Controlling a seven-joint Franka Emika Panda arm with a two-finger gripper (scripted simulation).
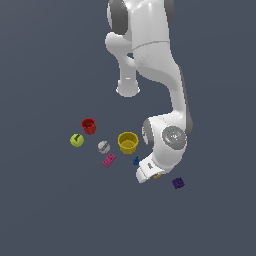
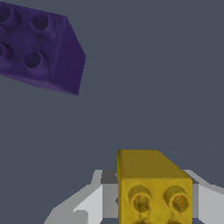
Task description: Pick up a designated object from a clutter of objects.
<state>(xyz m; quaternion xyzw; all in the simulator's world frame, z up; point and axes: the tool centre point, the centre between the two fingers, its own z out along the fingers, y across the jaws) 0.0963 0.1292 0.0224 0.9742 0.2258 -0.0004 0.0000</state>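
1. Dark blue-grey table (image 1: 45, 210) fills both views, plain and flat.
2. Left of centre in the exterior view sits the green ball (image 1: 77, 140), with the red cup (image 1: 88, 125) just above and to its right.
3. Next comes the grey-white ball (image 1: 103, 146), and just below it the pink flat brick (image 1: 108, 160).
4. At the middle of the frame stands the yellow cup (image 1: 128, 142) — upright, mouth open upward; the tiny blue piece (image 1: 135, 161) lies just below it.
5. Right of centre the white arm (image 1: 165, 75) bends down from the top of the frame, and its hand (image 1: 156, 176) is low over the table; a sliver of the yellow block (image 1: 157, 176) shows under it.
6. Furthest right, near the hand, lies the purple block (image 1: 178, 183), apart from the rest.
7. The wrist view shows the yellow block (image 2: 153, 188) between the two pale fingers (image 2: 94, 203) — whether they press it I cannot tell; the purple block (image 2: 37, 48) lies well apart.
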